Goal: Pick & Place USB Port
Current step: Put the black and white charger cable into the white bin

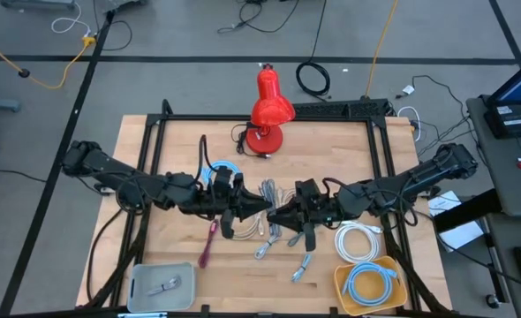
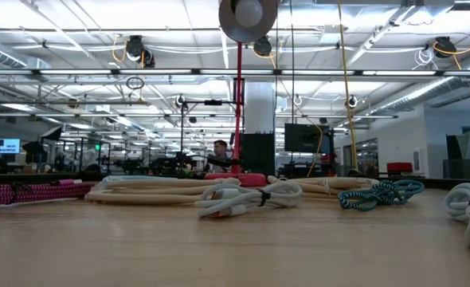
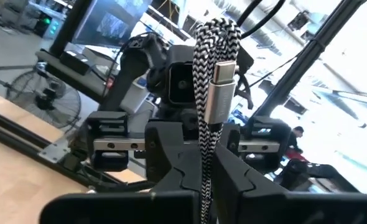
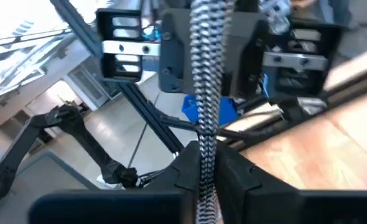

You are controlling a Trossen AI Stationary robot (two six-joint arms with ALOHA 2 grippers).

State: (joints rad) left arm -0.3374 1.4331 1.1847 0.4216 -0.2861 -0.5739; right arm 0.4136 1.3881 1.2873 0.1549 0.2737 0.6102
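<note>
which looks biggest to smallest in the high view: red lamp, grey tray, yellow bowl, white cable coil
1. red lamp
2. grey tray and yellow bowl look about alike, so no ranking
3. white cable coil

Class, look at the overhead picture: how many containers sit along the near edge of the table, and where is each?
2. A grey tray at the near left corner, and a yellow bowl at the near right corner with a blue cable coiled inside.

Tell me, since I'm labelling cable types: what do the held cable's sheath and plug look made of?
Black-and-white cable: looks like a woven fabric sheath, going by its herringbone braid. Plug: probably brushed metal shell, matte silver with soft highlights.
</note>
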